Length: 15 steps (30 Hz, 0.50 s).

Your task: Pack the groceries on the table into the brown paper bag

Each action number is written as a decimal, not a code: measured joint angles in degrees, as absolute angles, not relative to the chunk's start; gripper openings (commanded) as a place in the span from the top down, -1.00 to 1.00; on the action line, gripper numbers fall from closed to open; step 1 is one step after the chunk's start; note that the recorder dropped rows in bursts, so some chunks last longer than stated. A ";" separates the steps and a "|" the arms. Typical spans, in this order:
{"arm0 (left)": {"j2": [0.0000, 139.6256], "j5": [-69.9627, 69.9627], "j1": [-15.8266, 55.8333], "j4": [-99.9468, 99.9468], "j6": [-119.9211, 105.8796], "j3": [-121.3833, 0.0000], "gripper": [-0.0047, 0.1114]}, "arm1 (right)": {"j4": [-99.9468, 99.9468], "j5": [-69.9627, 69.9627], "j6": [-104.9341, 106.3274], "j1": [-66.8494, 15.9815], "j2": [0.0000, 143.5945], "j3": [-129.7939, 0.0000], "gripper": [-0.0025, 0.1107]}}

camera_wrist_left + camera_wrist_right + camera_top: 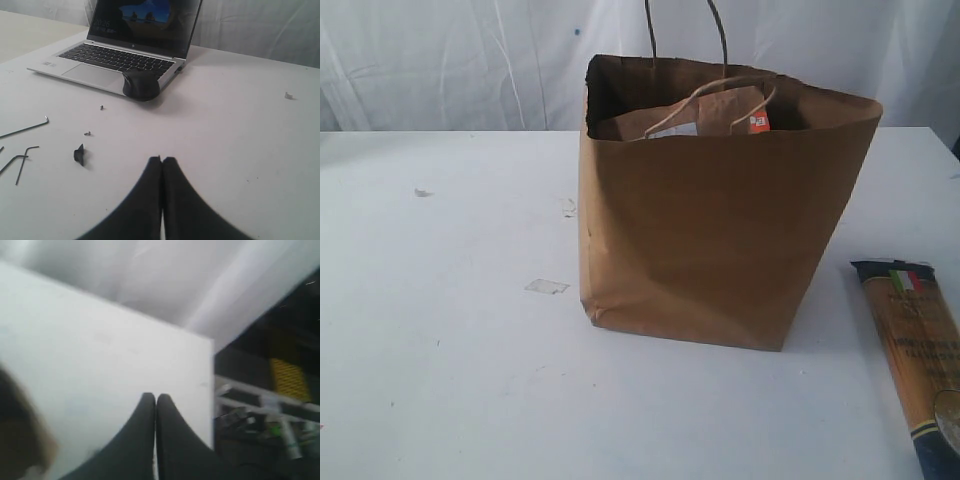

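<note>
Standing open-mouthed mid-table for loading, the brown paper bag (pixel 720 260) holds the brown labelled pouch (pixel 710 115); the long spaghetti packet (pixel 920 360) lies by the table (pixel 440 350)'s right edge, left gripper (pixel 161 160) and right gripper (pixel 155 397) pressed together, empty.

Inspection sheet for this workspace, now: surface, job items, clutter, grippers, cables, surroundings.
Surface: white table, a few scuffs and a tape scrap.
Job's things: brown paper bag upright, open; brown labelled pouch inside; spaghetti packet lying flat beside the bag, apart from it.
Clutter: open laptop, mouse, hex keys, screws, small black piece.
Grippers: left gripper shut, empty; right gripper shut, empty.
Cables: nothing seen.
Surroundings: white curtain behind; blurred dark shelving past the table edge.
</note>
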State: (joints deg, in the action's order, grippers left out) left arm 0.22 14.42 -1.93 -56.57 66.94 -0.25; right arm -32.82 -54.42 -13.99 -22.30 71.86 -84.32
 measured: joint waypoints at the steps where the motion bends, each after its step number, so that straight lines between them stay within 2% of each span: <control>1: 0.22 14.42 -1.93 -56.57 66.94 -0.25 0.92 | -38.33 -54.44 -17.16 -22.30 70.94 -84.32 0.96; 5: 0.22 14.42 -1.93 -56.57 66.94 -0.25 0.92 | -52.18 -55.52 -25.07 -20.44 69.62 -84.42 0.96; 9: 0.22 14.42 -1.93 -56.57 66.94 -0.25 0.92 | -54.73 -55.29 -30.92 -15.34 70.25 -81.08 0.96; 12: 0.22 14.42 -1.93 -56.57 66.94 -0.25 0.92 | -49.17 -55.08 -33.12 -10.12 72.16 -74.73 0.96; 15: 0.22 14.42 -1.93 -56.57 66.94 -0.25 0.92 | -32.38 -56.22 -20.21 -3.97 77.19 -68.65 0.96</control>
State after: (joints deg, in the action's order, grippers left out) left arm 0.22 14.42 -1.93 -56.57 66.94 -0.25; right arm -32.38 -56.22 -20.21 -3.97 77.19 -68.65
